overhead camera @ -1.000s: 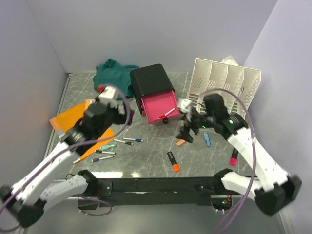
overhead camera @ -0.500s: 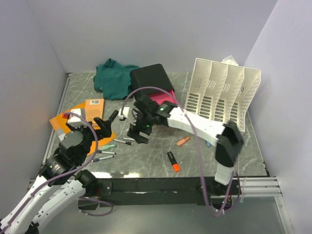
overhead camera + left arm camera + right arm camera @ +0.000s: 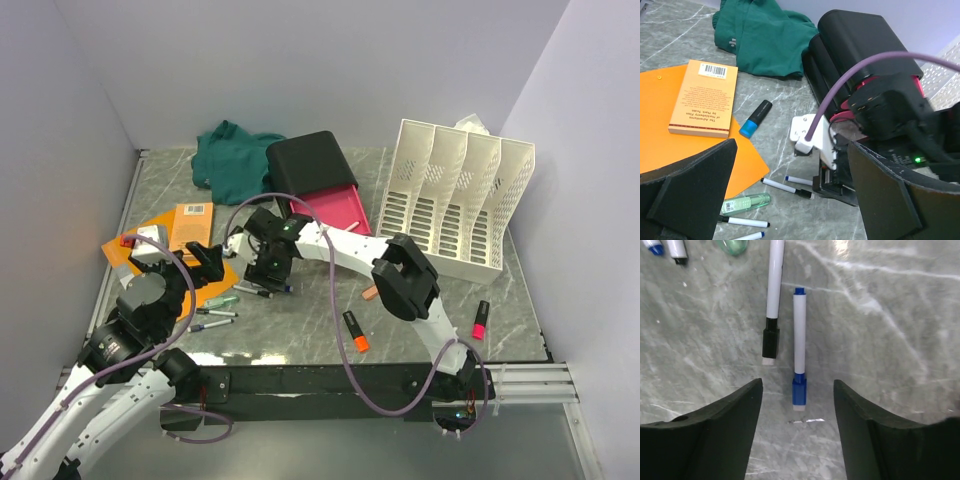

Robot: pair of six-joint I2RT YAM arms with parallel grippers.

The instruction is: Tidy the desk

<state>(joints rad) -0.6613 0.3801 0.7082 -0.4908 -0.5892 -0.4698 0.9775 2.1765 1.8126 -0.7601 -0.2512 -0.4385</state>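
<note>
The grey-green marble desk (image 3: 430, 300) is strewn with pens. My right gripper (image 3: 266, 272) reaches far left across it, pointing down over two white markers. In the right wrist view the blue-capped marker (image 3: 799, 355) lies on the stone between the right gripper's (image 3: 797, 432) open fingers, untouched. A black-capped marker (image 3: 772, 305) lies beside it, just outside the left finger (image 3: 715, 430). My left gripper (image 3: 197, 256) hovers open over the orange folder's (image 3: 150, 240) edge with nothing in it. Its camera shows the right gripper (image 3: 840, 186) down at the markers.
A black drawer box (image 3: 312, 165) with its pink drawer (image 3: 335, 212) open stands behind the markers. A white file rack (image 3: 455, 195) is at the back right, a green cloth (image 3: 235, 160) behind. A book (image 3: 193, 222), green tube (image 3: 222, 300), orange highlighter (image 3: 355, 330) and pink highlighter (image 3: 479, 320) lie around.
My right arm swung from the right side across to the left-centre and came down over the two markers, its jaws narrowing. My left arm drew back toward the near left.
</note>
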